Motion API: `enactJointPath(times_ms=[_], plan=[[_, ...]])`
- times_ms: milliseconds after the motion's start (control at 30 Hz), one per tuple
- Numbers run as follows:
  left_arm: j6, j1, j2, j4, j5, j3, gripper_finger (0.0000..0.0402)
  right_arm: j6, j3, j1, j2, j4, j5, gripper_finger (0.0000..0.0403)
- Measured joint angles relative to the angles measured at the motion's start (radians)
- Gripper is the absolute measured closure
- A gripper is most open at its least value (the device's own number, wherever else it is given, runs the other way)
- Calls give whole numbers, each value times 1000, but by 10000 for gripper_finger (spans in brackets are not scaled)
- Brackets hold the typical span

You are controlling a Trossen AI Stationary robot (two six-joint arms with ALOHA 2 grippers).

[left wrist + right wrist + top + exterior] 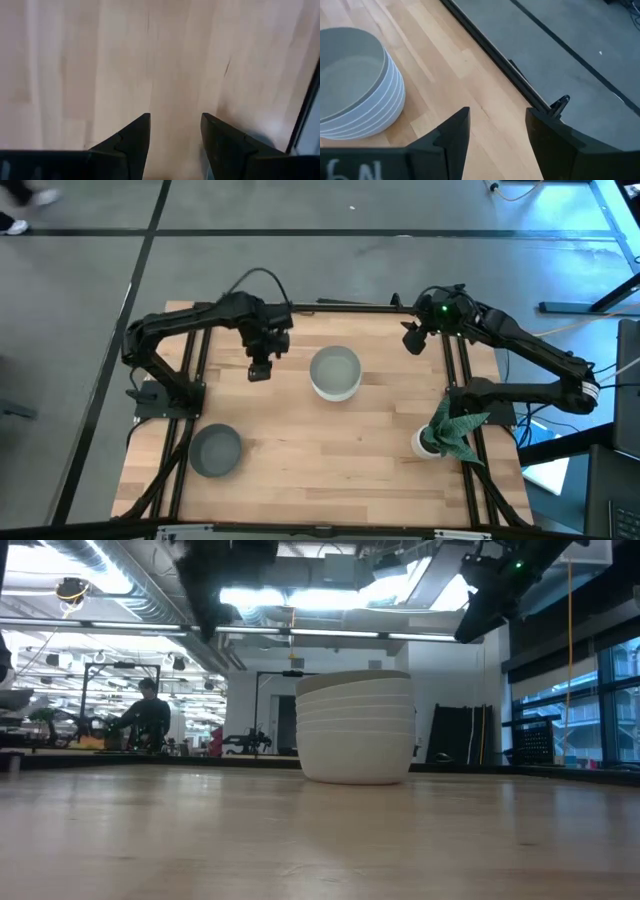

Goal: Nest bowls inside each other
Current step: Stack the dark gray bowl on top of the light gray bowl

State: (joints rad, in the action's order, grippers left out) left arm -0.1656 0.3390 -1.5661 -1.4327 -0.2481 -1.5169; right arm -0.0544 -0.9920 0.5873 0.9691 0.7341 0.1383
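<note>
Only the white bowls [335, 373] stack shows clearly, both jaws spread and empty, grey bowl [216, 450] apart.

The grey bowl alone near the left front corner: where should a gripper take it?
Grip the grey bowl by its rim, coming straight down from above, one finger inside and one outside. It sits upright, open side up, with the black rail close on its left and bare table on the other sides. The left gripper is open and nearer.
</note>
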Motion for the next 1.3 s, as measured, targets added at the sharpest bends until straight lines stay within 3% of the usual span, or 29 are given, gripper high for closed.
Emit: enactJointPath(times_ms=[167, 333, 600, 933, 1300], plan=[[7, 1, 44, 37, -1, 194, 234, 0, 0, 0, 12, 0, 0, 210], [105, 1, 185, 116, -7, 364, 236, -3, 0, 0, 10, -29, 0, 210], [351, -38, 439, 167, 45, 489, 236, -7, 0, 0, 10, -83, 0, 210], [531, -233, 598, 165, 52, 666, 236, -3, 0, 0, 10, -82, 0, 210], [541, -482, 575, 303, 45, 728, 237, -3, 0, 0, 10, -79, 0, 210]])
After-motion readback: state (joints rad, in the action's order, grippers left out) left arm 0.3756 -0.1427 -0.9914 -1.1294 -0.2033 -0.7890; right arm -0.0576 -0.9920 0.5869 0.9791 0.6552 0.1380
